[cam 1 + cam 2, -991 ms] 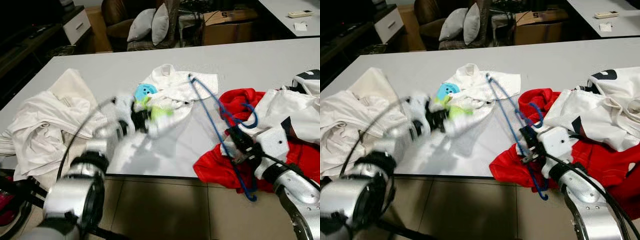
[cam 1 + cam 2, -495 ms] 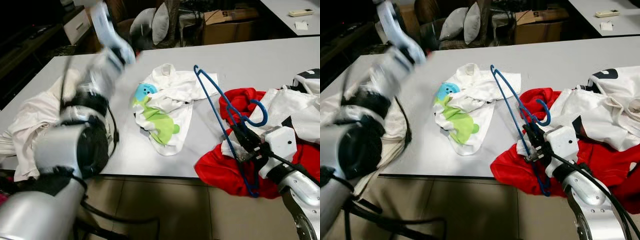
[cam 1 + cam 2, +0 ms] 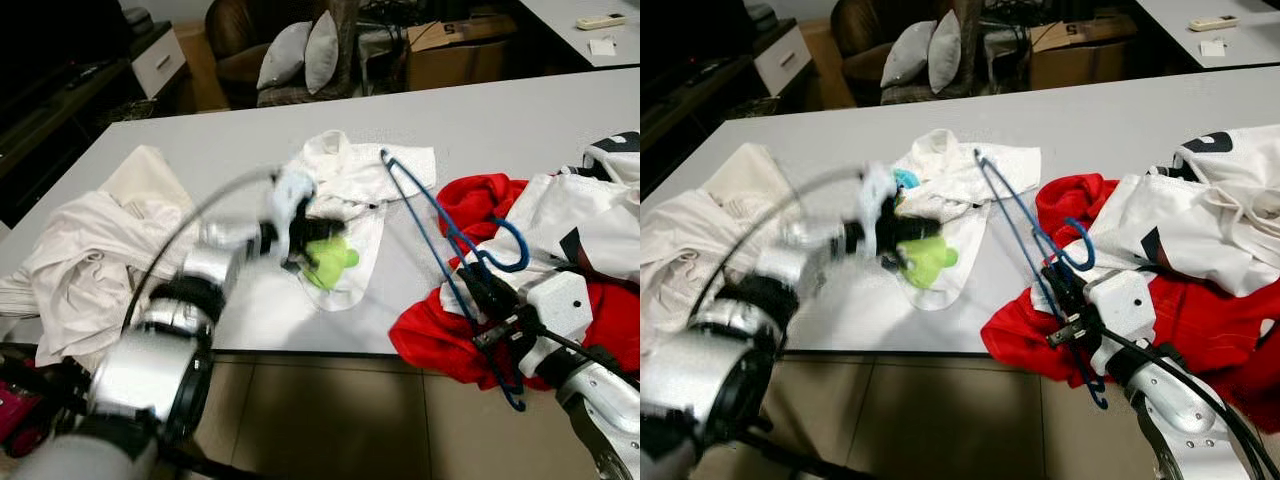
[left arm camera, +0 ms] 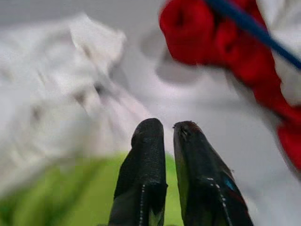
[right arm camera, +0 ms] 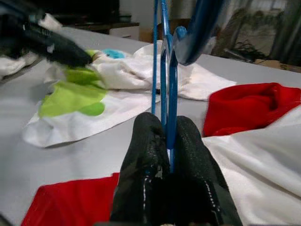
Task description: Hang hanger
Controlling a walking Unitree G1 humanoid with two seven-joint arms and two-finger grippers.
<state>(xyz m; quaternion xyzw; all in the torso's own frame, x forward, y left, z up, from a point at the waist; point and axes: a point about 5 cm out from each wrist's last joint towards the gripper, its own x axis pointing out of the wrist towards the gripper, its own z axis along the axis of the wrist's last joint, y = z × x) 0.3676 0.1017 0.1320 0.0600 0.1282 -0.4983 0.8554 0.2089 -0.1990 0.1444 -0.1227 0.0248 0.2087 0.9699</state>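
Observation:
A blue wire hanger (image 3: 432, 232) stands tilted over the table's front edge, its hook (image 3: 508, 247) above a red garment (image 3: 480, 200). My right gripper (image 3: 478, 285) is shut on the hanger's neck; the right wrist view shows the blue wire (image 5: 164, 94) pinched between the fingers (image 5: 146, 141). My left arm reaches across the table, blurred. Its gripper (image 3: 335, 229) hovers over the green print (image 3: 332, 265) of a white garment (image 3: 350, 180). In the left wrist view the fingers (image 4: 146, 155) are together with nothing between them.
A heap of white clothes (image 3: 90, 250) lies at the table's left end. White and black garments (image 3: 590, 215) cover the right end over the red one. The grey table (image 3: 500, 110) is bare at the back. Pillows (image 3: 300, 50) and a cardboard box (image 3: 450, 45) stand behind it.
My left arm swung down from raised at the back left to the printed white garment. My right gripper kept hold of the hanger, which dipped slightly.

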